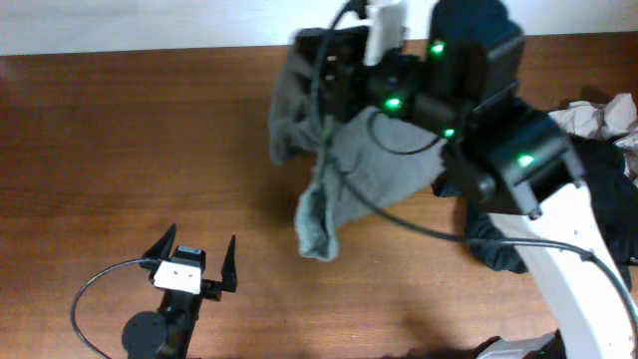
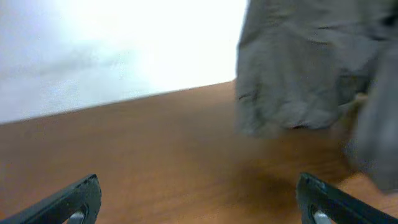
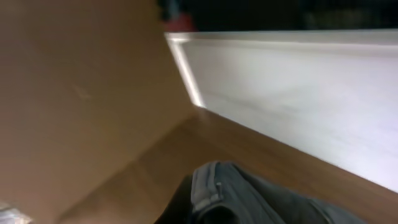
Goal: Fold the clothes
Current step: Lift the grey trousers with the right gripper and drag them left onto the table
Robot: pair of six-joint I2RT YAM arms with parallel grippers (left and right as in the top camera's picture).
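Since my right claw (image 1: 317, 62) is clenched on one bunched edge of the shorts (image 1: 344, 170), which hang crumpled over the far counter (image 1: 120, 140), they could slip or land twisted; my left claw (image 1: 197, 245) is released, well apart. Right fingertips hidden by the arm; both wrist views blurred; can't tell grip depth.

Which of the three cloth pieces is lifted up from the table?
The grey-olive shorts: they alone hang raised, near the far side. The black garment and the pale cloth lie down at the right.
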